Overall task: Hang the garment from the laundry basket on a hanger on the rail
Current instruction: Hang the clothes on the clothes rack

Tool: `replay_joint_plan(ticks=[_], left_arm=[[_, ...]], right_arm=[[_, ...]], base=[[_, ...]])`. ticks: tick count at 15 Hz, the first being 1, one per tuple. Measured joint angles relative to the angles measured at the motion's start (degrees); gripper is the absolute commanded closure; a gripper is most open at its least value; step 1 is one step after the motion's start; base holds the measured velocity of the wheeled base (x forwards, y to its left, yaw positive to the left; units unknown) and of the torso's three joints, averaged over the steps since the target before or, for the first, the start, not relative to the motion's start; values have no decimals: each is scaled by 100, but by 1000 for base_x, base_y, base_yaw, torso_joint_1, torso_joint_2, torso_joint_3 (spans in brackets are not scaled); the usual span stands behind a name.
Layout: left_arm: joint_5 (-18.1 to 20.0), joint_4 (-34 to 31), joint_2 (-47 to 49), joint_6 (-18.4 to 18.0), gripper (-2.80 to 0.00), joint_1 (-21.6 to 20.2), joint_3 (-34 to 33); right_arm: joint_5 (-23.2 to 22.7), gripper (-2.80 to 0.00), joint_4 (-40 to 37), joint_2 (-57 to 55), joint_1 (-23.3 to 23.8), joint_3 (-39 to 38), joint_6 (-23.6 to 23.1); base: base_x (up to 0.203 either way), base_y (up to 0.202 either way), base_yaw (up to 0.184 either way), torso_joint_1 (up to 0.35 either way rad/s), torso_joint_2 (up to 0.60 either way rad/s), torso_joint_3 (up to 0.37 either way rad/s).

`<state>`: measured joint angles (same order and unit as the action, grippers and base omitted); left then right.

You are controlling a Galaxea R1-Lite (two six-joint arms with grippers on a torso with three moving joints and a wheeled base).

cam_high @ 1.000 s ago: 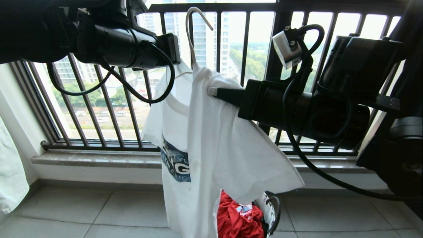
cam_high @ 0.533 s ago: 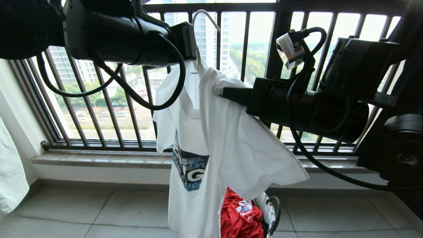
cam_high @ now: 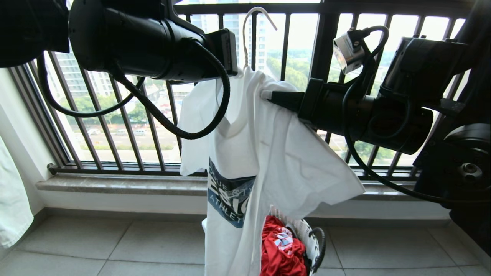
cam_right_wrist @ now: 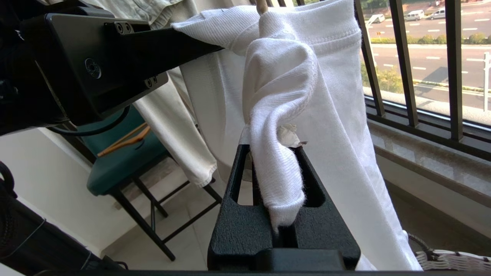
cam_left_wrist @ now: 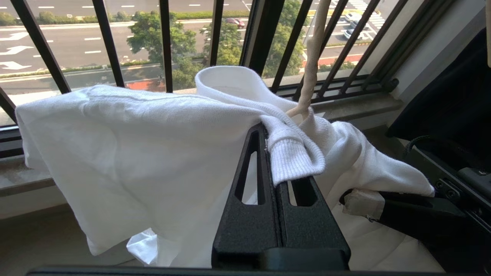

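Fabric of the garment (cam_high: 264, 153) hides most of the hanger (cam_high: 256, 23), leaving only its hook visible above, before the black railing (cam_high: 322, 46). Left gripper (cam_left_wrist: 268, 134) and right gripper (cam_right_wrist: 274, 153) both pinch its collar. Laundry basket (cam_high: 312, 237) stands on the floor below, half covered.

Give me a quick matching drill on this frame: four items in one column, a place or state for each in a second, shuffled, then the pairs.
Items:
1. T-shirt
2. hanger
3. red cloth
4. left gripper

States:
A. lying in the laundry basket on the floor
B. hook sticking up above the collar, in front of the black railing
C. shut on the ribbed collar
D. hanging in the air, held at the neck from both sides

Pairs: 1-D, 2-B, 3-A, 4-C
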<state>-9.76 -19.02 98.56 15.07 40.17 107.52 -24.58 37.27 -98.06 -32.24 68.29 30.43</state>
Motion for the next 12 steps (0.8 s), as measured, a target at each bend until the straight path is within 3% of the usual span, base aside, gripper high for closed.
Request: replay_joint_plan(ticks=[12], left_arm=[[-138,-197,0,-16,0,583,-28]], right_arm=[[-180,0,-20,-28,-149,-93,7]], base=[[0,0,0,0,0,0]])
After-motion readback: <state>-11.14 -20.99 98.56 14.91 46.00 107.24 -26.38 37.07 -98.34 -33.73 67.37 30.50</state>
